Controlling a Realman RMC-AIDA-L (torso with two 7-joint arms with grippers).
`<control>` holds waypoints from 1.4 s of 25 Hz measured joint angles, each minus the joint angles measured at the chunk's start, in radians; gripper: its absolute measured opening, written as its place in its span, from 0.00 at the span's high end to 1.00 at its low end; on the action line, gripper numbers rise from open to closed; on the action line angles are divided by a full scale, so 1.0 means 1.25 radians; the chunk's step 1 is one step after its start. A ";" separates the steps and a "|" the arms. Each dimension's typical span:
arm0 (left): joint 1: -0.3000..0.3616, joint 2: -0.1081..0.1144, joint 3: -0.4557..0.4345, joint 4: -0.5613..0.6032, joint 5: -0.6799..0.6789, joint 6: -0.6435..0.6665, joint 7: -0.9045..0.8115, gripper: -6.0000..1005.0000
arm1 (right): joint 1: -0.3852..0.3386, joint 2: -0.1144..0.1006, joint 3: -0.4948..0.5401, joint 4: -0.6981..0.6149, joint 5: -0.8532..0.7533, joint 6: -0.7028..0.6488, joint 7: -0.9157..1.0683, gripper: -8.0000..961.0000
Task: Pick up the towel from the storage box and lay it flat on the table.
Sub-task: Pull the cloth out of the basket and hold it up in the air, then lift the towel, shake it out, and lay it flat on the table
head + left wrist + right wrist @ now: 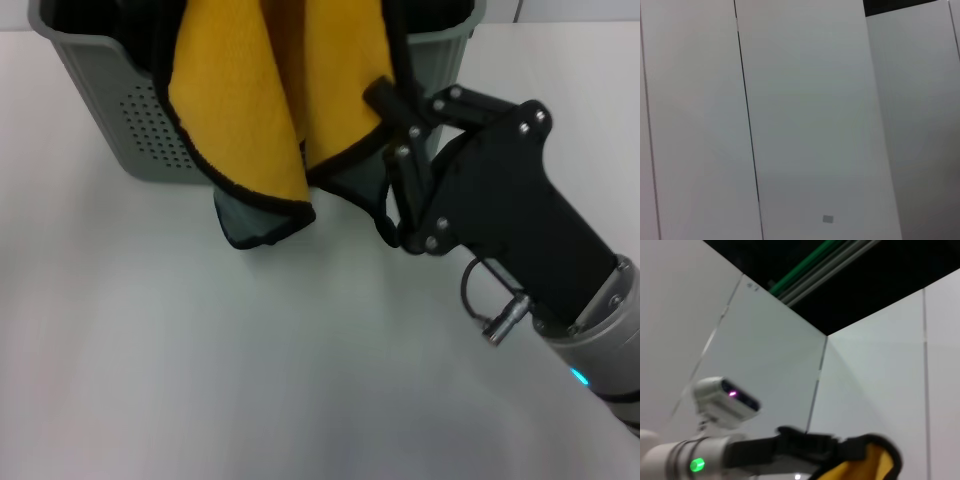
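**Towel hanging in front of the box, right gripper at its edge**

Head view: we see the towel (pixel 262 90) held up in front of the storage box (pixel 120 110), yellow face outward, its 2 lower folds hanging down, grey-teal underside showing at the bottom tips just above the table (pixel 250 380). The right gripper (pixel 392 150) reaches in from the right, fingers closed on the towel's black-piped right edge (contact point partly hidden by the linkage).

Left wrist view: only white wall panels (pixel 805 125); we cannot see the left gripper.

Right wrist view: a yellow, black-edged fold of towel (pixel 865 465) at the frame bottom, wall panels behind.
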State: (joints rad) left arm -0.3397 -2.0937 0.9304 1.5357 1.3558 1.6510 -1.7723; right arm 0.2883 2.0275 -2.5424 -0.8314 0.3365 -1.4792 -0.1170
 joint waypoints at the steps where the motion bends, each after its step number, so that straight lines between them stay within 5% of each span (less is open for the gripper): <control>1: 0.006 0.000 0.000 0.000 0.000 0.001 0.004 0.95 | -0.004 -0.001 0.007 0.000 0.000 -0.004 0.002 0.90; 7: 0.055 0.000 -0.001 -0.020 -0.010 0.018 0.037 0.95 | -0.031 -0.015 0.074 -0.019 -0.012 -0.064 0.002 0.98; 10: 0.072 0.002 -0.001 -0.045 -0.004 0.036 0.058 0.95 | -0.045 -0.039 0.127 -0.067 -0.054 -0.044 0.018 0.98; 14: 0.070 0.003 0.001 -0.097 0.018 0.067 0.091 0.95 | -0.045 -0.070 0.248 -0.163 -0.191 0.074 0.134 0.98; 18: 0.068 0.003 0.001 -0.153 0.044 0.091 0.126 0.94 | -0.035 -0.083 0.439 -0.308 -0.468 0.263 0.417 0.98; 21: 0.063 0.002 0.003 -0.194 0.051 0.095 0.152 0.94 | -0.014 -0.068 0.572 -0.356 -0.695 0.305 0.669 0.98; 25: 0.058 0.003 0.005 -0.245 0.071 0.095 0.188 0.94 | 0.005 -0.021 0.733 -0.417 -0.907 0.285 0.898 0.98; 35: 0.019 0.002 0.021 -0.294 0.164 0.090 0.204 0.94 | 0.121 -0.041 0.840 -0.436 -1.053 0.281 1.120 0.98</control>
State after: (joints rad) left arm -0.3156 -2.0907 0.9570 1.1682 1.5608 1.7632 -1.5175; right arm 0.4392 1.9762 -1.4925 -1.3759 -0.9802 -1.1273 1.2830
